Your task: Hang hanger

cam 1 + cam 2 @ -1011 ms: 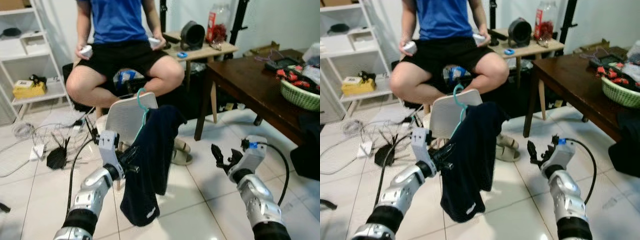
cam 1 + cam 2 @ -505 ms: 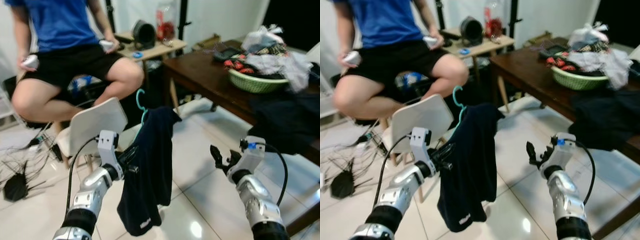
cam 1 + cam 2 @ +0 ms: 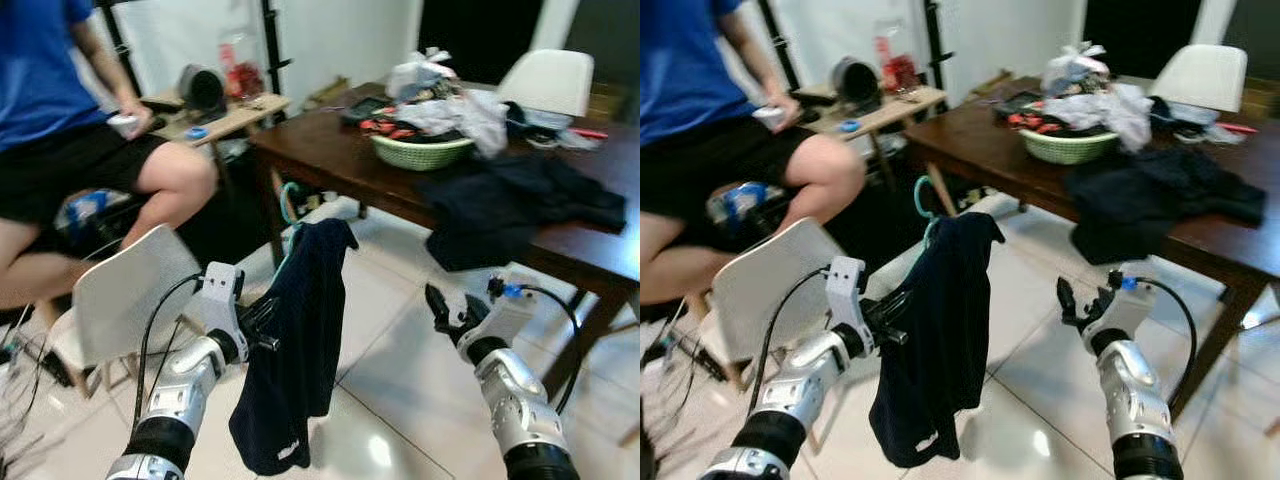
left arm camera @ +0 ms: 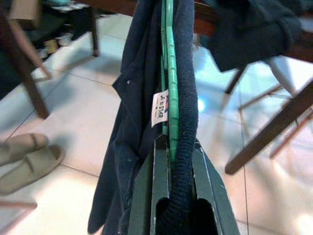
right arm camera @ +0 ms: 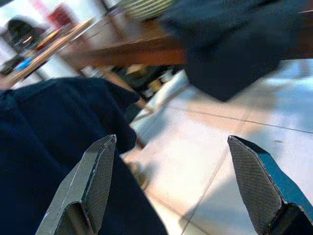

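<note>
Left gripper (image 3: 262,322) clamped on the thin teal plastic hanger (image 4: 168,73) and the dark navy garment (image 3: 297,340) draped over it, low and left of centre in the eye views. Hook of the hanger (image 3: 288,203) rising just above the garment's collar, near frame centre. Garment hanging down toward the glossy white tiled floor (image 3: 390,340), small white label (image 4: 160,107) visible at the neck in the left wrist view. Right gripper (image 3: 448,307) at lower right, fingers spread wide apart, holding nothing, well apart from the garment. Behind, at upper right, dark brown wooden worktop (image 3: 330,150) carrying a green woven basket (image 3: 421,151) and a heap of dark cloth (image 3: 520,195). At left, white plastic chair (image 3: 125,295) and a seated person in blue shirt and black shorts (image 3: 60,130).
</note>
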### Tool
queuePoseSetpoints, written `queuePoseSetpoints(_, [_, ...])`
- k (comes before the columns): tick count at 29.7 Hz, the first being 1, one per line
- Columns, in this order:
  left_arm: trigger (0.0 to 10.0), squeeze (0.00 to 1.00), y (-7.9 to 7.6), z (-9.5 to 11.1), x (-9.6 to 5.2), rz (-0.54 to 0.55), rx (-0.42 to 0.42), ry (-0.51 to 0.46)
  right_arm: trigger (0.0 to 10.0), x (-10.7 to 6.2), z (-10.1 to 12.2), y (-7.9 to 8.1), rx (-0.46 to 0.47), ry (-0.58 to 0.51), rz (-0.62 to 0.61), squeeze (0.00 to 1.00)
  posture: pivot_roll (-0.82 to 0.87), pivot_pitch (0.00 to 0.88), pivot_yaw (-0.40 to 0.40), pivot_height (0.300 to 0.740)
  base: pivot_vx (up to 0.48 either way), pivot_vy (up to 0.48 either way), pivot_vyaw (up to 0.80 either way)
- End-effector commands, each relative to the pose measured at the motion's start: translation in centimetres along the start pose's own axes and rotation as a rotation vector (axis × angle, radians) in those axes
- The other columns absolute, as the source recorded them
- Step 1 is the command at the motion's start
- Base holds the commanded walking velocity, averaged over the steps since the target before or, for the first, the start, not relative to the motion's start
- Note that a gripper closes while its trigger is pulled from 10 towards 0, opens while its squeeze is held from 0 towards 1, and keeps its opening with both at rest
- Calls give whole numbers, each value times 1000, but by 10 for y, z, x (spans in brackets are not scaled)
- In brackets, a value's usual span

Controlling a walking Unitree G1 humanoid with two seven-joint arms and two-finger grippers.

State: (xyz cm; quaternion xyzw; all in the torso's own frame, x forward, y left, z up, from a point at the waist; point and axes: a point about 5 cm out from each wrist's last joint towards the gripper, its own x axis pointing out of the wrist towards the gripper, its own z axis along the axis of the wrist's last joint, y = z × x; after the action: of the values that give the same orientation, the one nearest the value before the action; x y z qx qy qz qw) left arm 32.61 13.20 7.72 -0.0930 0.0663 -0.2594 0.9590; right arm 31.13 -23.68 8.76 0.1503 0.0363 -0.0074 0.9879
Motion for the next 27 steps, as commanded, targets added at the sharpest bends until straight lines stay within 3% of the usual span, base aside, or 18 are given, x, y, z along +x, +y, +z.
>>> queuePoseSetpoints(1, [10000,0,4,9,1,5,50,-31,10000,1,-1,5,12,-17,5,0,27,0,157,740,0,0,-756])
queuePoseSetpoints(8, [10000,0,6,9,1,7,57,-23,10000,2,1,7,19,-36,1,0,29,0,172,740,0,0,-756])
queuePoseSetpoints(14, [10000,0,14,12,0,47,6,-49,10000,4,-3,13,-16,-17,12,0,-12,0,120,740,0,0,-763])
queuePoseSetpoints(16, [10000,0,15,15,1,78,-15,-83,10000,5,-8,14,-45,30,44,0,-22,0,31,740,0,0,-763])
queuePoseSetpoints(18, [10000,0,15,15,1,89,-19,-95,10000,5,-10,13,-53,49,57,0,-22,0,31,740,0,0,-763])
queuePoseSetpoints(19, [10000,0,14,15,2,94,-17,-101,10000,6,-12,12,-48,71,67,0,-21,0,-36,740,0,0,-763])
queuePoseSetpoints(20, [10000,0,14,15,2,94,-17,-101,10000,6,-12,12,-48,71,67,0,-21,0,-36,740,0,0,-763])
queuePoseSetpoints(22, [10000,0,13,15,3,103,-29,-113,10000,7,-17,12,-50,116,81,0,-20,0,-121,740,0,0,-763])
queuePoseSetpoints(26, [10000,0,13,17,3,133,-55,-139,10000,8,-19,13,-91,154,110,0,-5,0,-150,740,0,0,-759])
queuePoseSetpoints(27, [10000,0,10,16,4,127,-29,-135,10000,8,-18,11,-86,156,106,0,8,0,-169,740,0,0,-763])
